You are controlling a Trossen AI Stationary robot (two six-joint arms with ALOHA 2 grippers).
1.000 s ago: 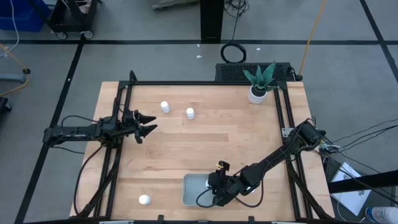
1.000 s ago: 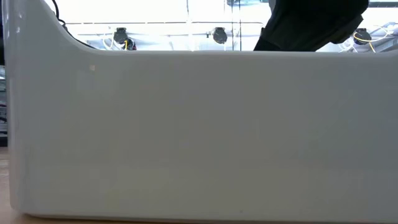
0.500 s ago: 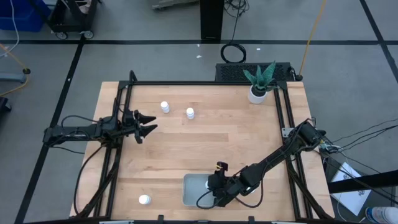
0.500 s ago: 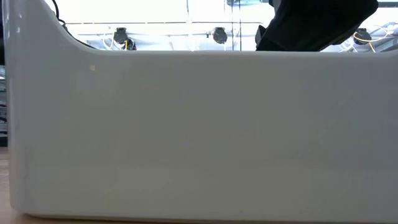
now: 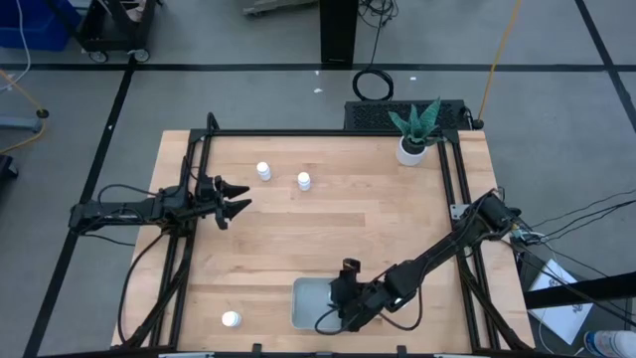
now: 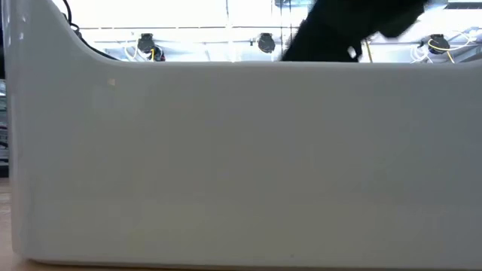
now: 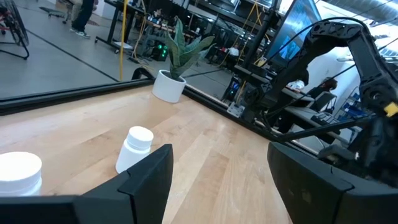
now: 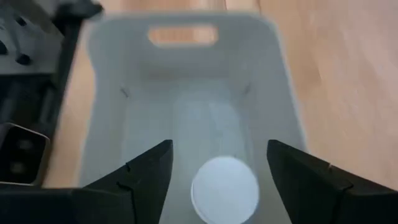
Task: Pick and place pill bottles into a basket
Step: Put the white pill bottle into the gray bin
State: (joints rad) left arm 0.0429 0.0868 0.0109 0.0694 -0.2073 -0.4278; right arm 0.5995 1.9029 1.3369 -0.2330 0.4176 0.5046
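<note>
I see my right gripper point(image 8: 219, 163) spread wide over a pill bottle point(image 8: 224, 187) in the basket point(image 8: 104, 106).

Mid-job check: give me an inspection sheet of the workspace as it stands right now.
Surface: wooden table, bare in the middle.
Job's things: basket at the near edge, one pill bottle inside; two bottles at the far left, one near the front-left corner.
Clutter: potted plant at the far-right corner.
Grippers: right gripper open above the basket; left gripper open, waiting at the left side.
Cables: coil on the floor behind the table.
Surroundings: racks and equipment beyond the table.
</note>
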